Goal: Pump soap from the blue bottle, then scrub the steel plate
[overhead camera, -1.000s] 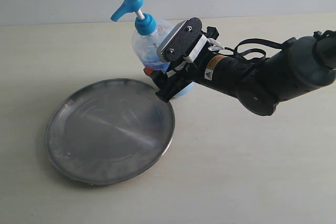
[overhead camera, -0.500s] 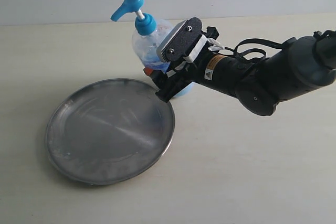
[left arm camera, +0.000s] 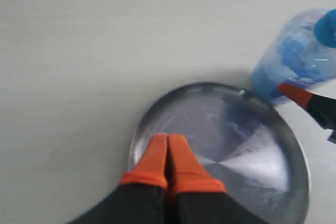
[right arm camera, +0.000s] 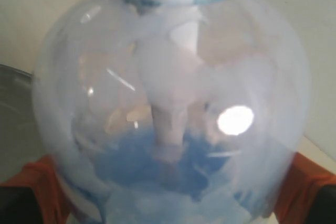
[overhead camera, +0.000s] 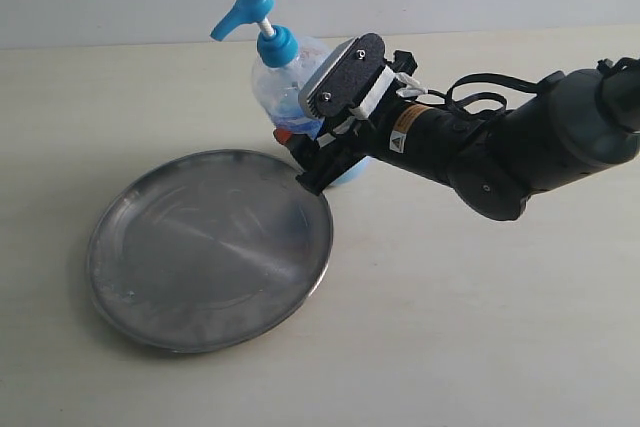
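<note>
Pale tabletop (overhead camera: 480, 327), steel plate (overhead camera: 200, 247) flat on it, blue bottle (overhead camera: 272, 87) tilted nr rim

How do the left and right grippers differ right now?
The left gripper has its jaws shut and empty, touching nothing. The right gripper has its jaws wide and appears clamped on the blue bottle, beside the steel plate. Both have orange fingertips.

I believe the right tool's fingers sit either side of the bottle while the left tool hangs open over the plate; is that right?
Not quite: the left tool is shut, its orange fingertips pressed together over the plate, as the left wrist view shows. The rest holds.
</note>
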You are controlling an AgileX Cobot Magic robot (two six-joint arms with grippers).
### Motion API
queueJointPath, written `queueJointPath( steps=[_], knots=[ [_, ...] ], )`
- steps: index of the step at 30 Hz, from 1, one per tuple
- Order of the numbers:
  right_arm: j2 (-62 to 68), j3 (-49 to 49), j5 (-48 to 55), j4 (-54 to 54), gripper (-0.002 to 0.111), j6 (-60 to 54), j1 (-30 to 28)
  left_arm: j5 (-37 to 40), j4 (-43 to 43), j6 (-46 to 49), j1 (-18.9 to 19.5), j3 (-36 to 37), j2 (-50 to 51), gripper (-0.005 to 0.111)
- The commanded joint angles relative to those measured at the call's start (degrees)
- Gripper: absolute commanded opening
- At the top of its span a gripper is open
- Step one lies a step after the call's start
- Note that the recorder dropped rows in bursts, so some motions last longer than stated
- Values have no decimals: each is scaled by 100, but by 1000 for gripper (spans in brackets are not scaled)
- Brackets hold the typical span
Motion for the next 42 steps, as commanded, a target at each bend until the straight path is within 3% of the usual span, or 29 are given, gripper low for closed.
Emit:
queueJointPath(
  steps=[1,17,23,27,33,42],
  knots=[
    [-143,-23,-373,-43,0,-21,14,165,-832,740,-149,-566,592,1],
    [-143,-23,-374,-57,0,-21,14,1386,-2092,1839,-192,-2681,2377,1],
    [-143,-23,-374,-57,0,-21,14,1669,-1984,1960,-863,-3803,3213,1],
    [-143,-23,-374,-57,0,-21,14,1867,-1885,1960,-1083,-4315,3652,1],
    [-143,-23,-374,-57,0,-21,14,1978,-1804,1960,-1295,-4661,3902,1],
    [-143,-23,-374,-57,0,-21,14,2208,-1661,1817,-1295,-4738,3986,1]
  ],
)
